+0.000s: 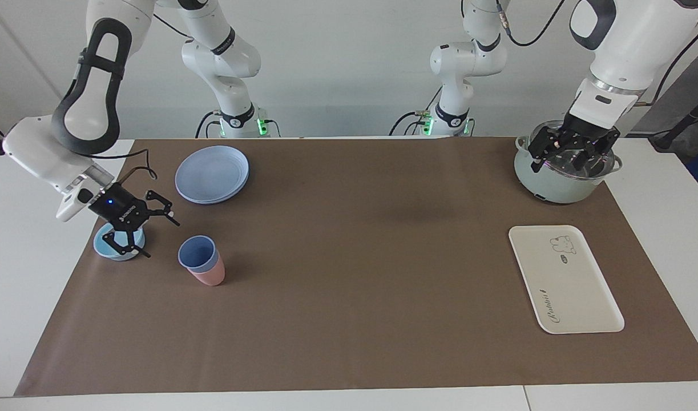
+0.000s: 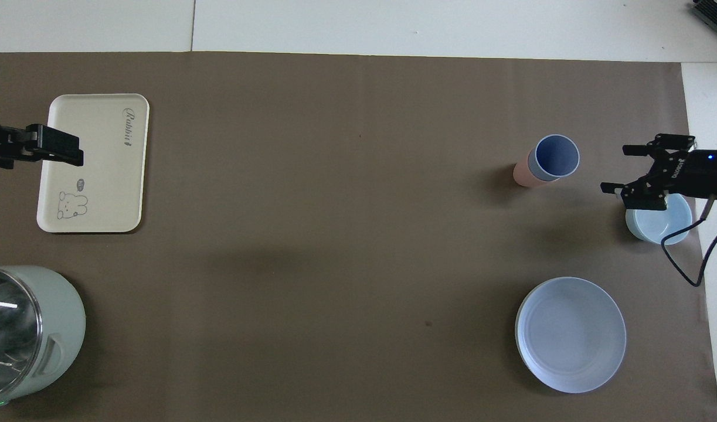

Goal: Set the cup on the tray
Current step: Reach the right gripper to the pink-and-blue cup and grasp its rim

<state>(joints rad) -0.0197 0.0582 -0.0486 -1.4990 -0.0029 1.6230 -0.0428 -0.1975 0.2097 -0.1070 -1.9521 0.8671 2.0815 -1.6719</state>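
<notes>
1. Nearest the robots, at the left arm's end of the table, a pale green pot (image 1: pixel 565 174) with a glass lid is seen, and the left gripper (image 1: pixel 571 155) is held high over the tray with its jaws spread apart, nothing between them.
2. At the right arm's end, about as near to the robots, a round blue plate (image 1: pixel 212 174) is laid on the brown mat (image 1: pixel 354 257).
3. Farther from the robots than the plate, a shallow light-blue bowl (image 2: pixel 666 225) is set near the mat's edge.
4. The right gripper (image 1: pixel 154 240) is seen well above the mat between the bowl and the cups, its jaws wide apart and empty.
5. Just beside the bowl, toward the table's middle, the cup (image 1: pixel 197 254) is found nested upright inside a pink cup (image 1: pixel 209 277), only the blue rim and inside showing.
6. At the left arm's end, well apart from the cup, the tray (image 1: pixel 565 279) lies flat on the mat with nothing on it, farther from the robots than the pot.
</notes>
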